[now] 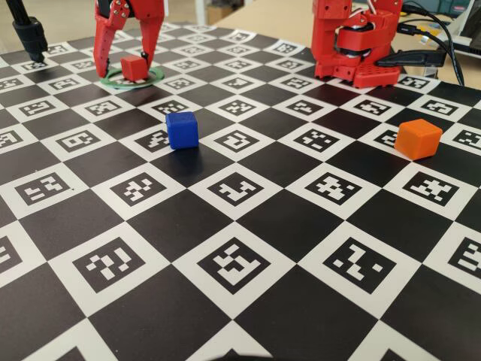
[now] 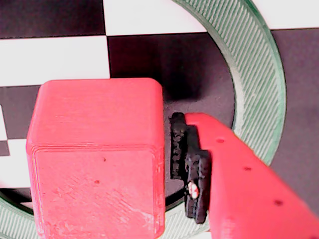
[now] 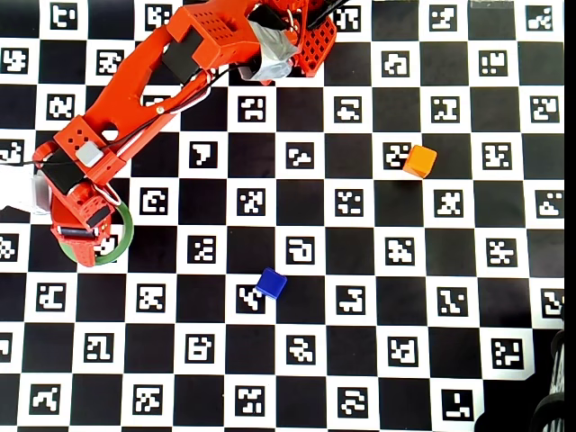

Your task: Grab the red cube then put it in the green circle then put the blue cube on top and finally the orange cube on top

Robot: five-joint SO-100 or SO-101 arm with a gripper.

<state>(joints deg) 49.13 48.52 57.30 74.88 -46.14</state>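
Red cube (image 1: pixel 134 67) inside green circle (image 1: pixel 158 76), wrist view gap beside gripper (image 1: pixel 125 55)

A black-and-white checkered marker board (image 1: pixel 248 226) covers the table; a pale wooden surface (image 1: pixel 278 19) lies behind

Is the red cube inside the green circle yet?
Yes, inside. In the fixed view the red cube sits on the board within the green circle, between the spread fingers of the open gripper.

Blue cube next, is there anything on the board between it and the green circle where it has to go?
Nothing lies between the blue cube and the green circle; the gripper straddles the red cube there.
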